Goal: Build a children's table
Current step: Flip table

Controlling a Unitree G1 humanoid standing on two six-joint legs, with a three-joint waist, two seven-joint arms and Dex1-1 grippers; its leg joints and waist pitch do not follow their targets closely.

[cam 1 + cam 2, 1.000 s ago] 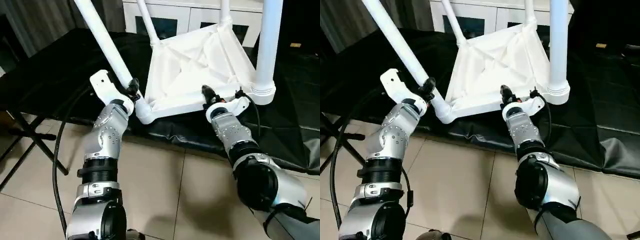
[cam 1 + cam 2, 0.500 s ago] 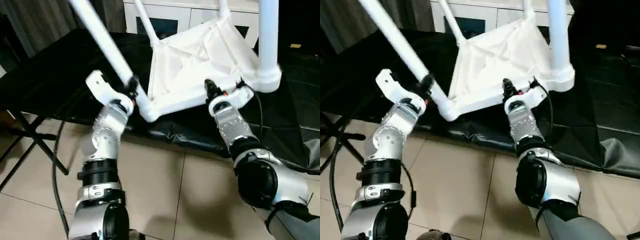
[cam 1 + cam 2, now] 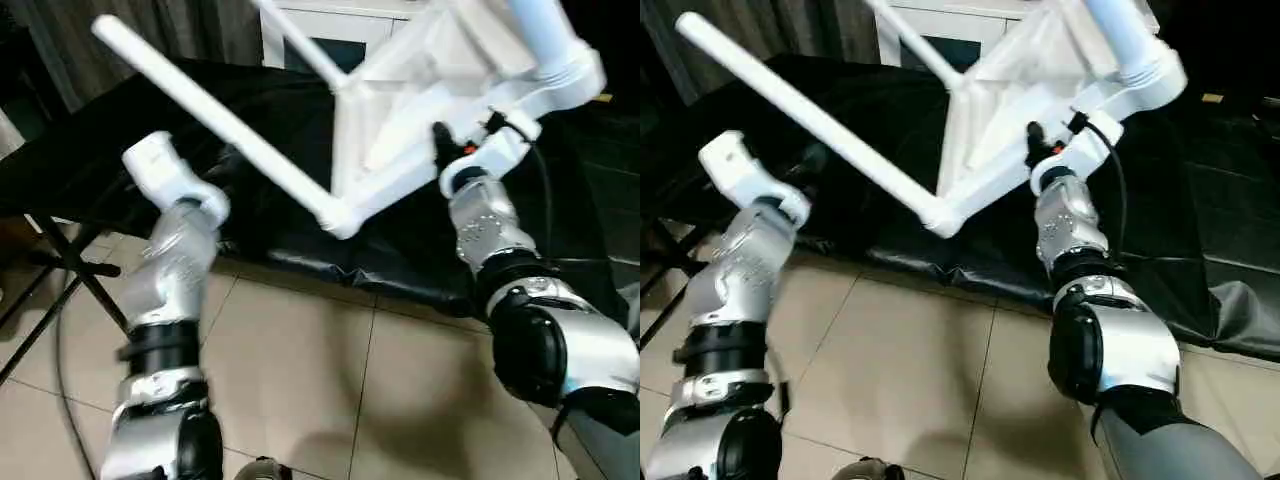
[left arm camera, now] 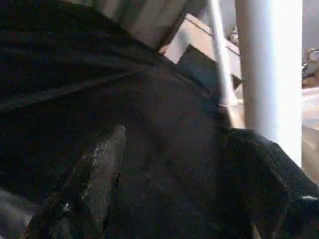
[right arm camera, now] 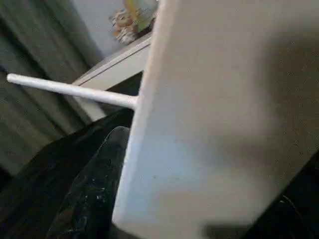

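Note:
The white children's table (image 3: 400, 105) is upside down and tilted steeply over the black cloth, ribs facing me, its right side raised. One long leg (image 3: 220, 125) slants up to the left from the near corner socket (image 3: 340, 218). A second leg (image 3: 545, 35) rises at the right and a third (image 3: 295, 45) at the back. My right gripper (image 3: 440, 150) is shut on the top's near edge, which fills the right wrist view beside one finger (image 5: 94, 194). My left gripper (image 3: 812, 160) is open below the slanted leg, holding nothing, with only black cloth between its fingers (image 4: 94, 169).
A black cloth (image 3: 110, 130) covers the low work surface, hanging over its front edge. A white cabinet with dark glass doors (image 3: 325, 35) stands behind. Dark folding stand legs (image 3: 60, 270) and a black cable (image 3: 60, 360) are at the left over the tiled floor (image 3: 330, 380).
My left gripper has let go of the slanted leg and drawn back to the left. The right gripper has lifted the table's edge, tilting it up and swinging the near corner right.

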